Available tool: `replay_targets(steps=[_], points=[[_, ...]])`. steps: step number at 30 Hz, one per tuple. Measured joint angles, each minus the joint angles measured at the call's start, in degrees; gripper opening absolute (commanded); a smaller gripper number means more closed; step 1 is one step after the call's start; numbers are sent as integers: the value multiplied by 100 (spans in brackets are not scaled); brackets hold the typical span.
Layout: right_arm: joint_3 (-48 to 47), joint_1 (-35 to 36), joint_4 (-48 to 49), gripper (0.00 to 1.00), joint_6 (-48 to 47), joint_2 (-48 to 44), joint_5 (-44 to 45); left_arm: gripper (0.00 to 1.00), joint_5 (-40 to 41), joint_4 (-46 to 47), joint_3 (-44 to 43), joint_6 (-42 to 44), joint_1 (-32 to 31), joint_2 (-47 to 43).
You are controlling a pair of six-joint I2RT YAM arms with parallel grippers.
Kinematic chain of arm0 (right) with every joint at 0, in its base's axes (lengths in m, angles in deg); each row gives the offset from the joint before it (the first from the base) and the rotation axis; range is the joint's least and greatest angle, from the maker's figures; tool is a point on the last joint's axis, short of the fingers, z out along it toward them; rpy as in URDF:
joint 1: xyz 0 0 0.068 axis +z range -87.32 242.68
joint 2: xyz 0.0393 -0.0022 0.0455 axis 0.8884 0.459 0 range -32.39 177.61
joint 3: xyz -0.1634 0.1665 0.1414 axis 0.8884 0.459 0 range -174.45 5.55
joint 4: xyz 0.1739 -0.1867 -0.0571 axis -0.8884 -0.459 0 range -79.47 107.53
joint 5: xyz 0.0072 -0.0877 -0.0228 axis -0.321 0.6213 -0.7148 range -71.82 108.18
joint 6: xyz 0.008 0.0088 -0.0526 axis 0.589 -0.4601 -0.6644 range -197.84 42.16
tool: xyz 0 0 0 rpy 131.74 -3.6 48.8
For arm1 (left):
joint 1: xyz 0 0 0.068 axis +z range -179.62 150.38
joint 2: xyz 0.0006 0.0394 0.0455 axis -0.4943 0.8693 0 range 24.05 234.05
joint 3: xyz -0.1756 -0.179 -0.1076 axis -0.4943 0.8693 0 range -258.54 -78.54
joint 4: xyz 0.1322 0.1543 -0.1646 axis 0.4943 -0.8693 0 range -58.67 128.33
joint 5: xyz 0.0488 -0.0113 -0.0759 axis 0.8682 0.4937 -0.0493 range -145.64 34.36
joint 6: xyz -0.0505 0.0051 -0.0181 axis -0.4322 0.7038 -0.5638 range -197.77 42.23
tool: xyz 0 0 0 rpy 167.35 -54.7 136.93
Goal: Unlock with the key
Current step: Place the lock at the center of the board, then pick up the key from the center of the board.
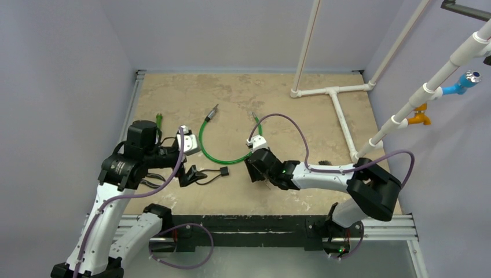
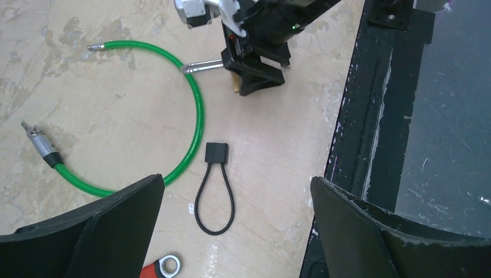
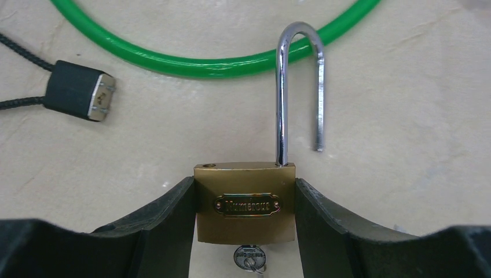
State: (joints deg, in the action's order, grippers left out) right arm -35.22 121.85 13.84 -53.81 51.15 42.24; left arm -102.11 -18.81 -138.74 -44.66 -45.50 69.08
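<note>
A brass padlock (image 3: 245, 202) lies flat on the table, with my right gripper (image 3: 245, 191) shut on its two sides. Its steel shackle (image 3: 282, 87) stands raised, its free end out of the body, and its bend overlaps a green cable (image 3: 202, 58). The key (image 3: 249, 258) sticks in the bottom of the lock, only its round head showing. In the top view the right gripper (image 1: 257, 168) sits at mid-table. My left gripper (image 2: 235, 182) hangs open above a black cord loop (image 2: 215, 191) and holds nothing. The left wrist view shows the shackle (image 2: 202, 66) poking out of the right gripper (image 2: 257, 72).
The green cable (image 1: 223, 156) curves between the arms, with metal ends (image 2: 37, 139). A red-handled wrench (image 2: 162, 267) lies under the left gripper. A white pipe frame (image 1: 341, 110) stands at the back right. The black front rail (image 2: 370, 116) runs along the table's near edge.
</note>
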Motion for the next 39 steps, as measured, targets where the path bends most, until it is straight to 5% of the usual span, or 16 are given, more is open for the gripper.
replay_targets(steps=[6, 12, 18, 25, 39], points=[[4, 0, 562, 0, 39, 590, -927, 100, 66, -46, 0, -107, 0, -149], [96, -22, 898, 52, 210, 623, -1200, 100, 269, -118, -90, -402, 0, -70], [96, -81, 518, 77, 411, 317, -1329, 100, 413, -496, -772, -684, 0, 334], [-17, -426, -188, 75, 732, -1062, -1095, 100, 638, -949, -968, -673, 0, 306], [118, -1036, -2719, 75, 2798, -1768, 61, 100, 1088, -1447, -1115, -575, 0, 140]])
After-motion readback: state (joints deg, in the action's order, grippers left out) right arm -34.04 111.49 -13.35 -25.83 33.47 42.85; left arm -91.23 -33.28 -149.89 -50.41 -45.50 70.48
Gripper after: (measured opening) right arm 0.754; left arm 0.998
